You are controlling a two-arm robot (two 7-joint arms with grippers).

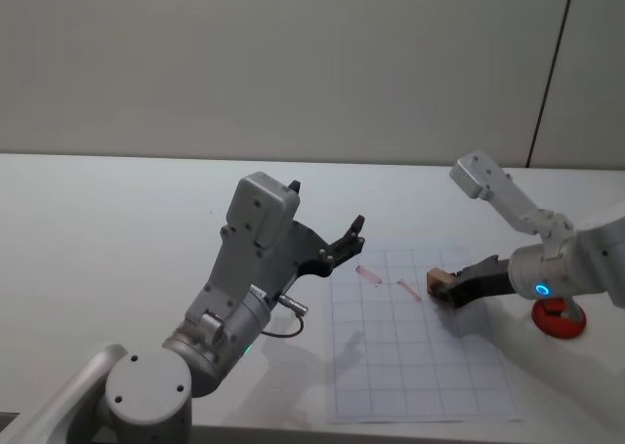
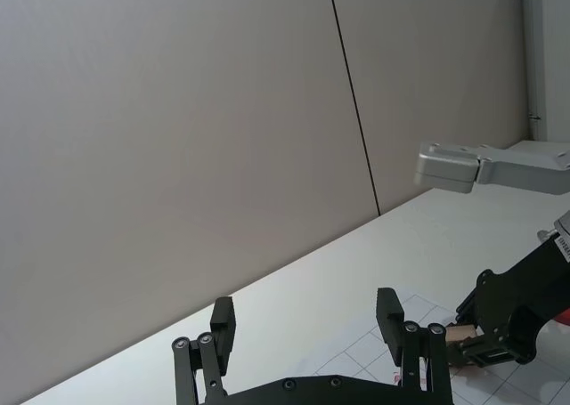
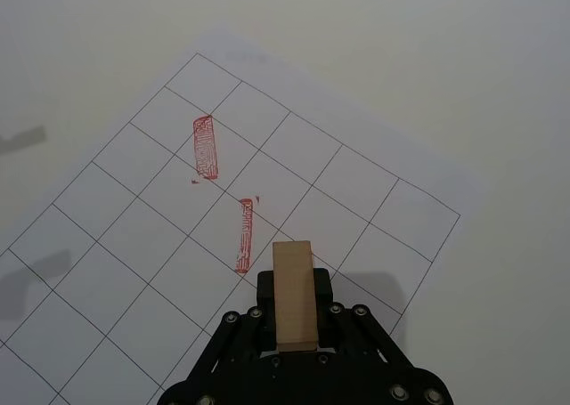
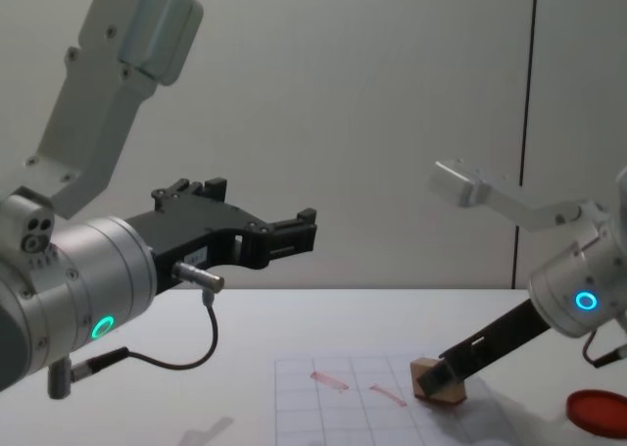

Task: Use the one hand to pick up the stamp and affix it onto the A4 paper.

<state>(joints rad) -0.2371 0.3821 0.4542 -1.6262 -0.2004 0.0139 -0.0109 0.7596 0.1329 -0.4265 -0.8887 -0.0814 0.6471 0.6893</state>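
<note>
A sheet of paper lies on the table, toward its near right part. Two stamped marks sit side by side in the sheet's far rows. Just to their right, the stamp is over the sheet's far right part, clamped in the right gripper, which reaches in from the right. The ink pad rests on the table beyond the sheet's right edge. The left gripper hangs above the table by the sheet's far left corner.
</note>
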